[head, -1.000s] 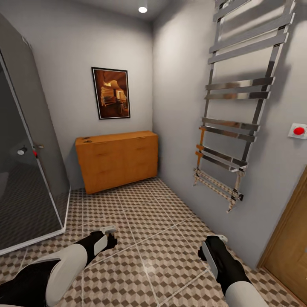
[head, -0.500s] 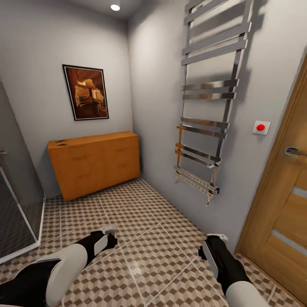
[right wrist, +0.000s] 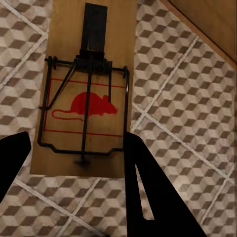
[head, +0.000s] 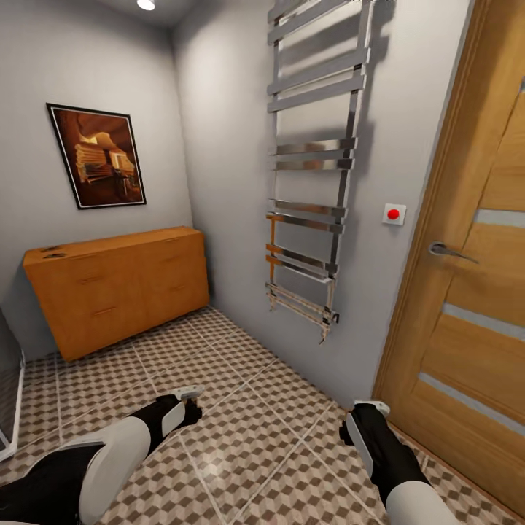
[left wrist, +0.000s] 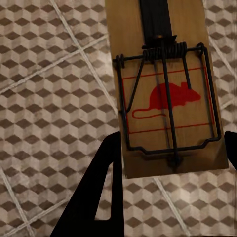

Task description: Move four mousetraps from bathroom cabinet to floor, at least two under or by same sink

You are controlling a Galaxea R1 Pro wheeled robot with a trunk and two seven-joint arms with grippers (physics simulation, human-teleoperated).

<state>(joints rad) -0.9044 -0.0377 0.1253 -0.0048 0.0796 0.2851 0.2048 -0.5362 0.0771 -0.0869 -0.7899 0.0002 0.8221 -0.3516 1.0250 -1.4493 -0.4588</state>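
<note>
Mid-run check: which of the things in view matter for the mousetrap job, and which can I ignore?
Job:
- mousetrap in left gripper
- mousetrap in right gripper
- two small dark items, likely traps, on the cabinet
- bathroom floor

Ignore:
- towel rail
- framed picture
- wooden door
- red wall button

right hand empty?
No, in the right wrist view a mousetrap with a red mouse print sits between the right hand's fingers.

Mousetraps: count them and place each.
2 mousetraps sure: one in the left gripper, one in the right gripper. Small dark shapes on the cabinet may be more.
</note>
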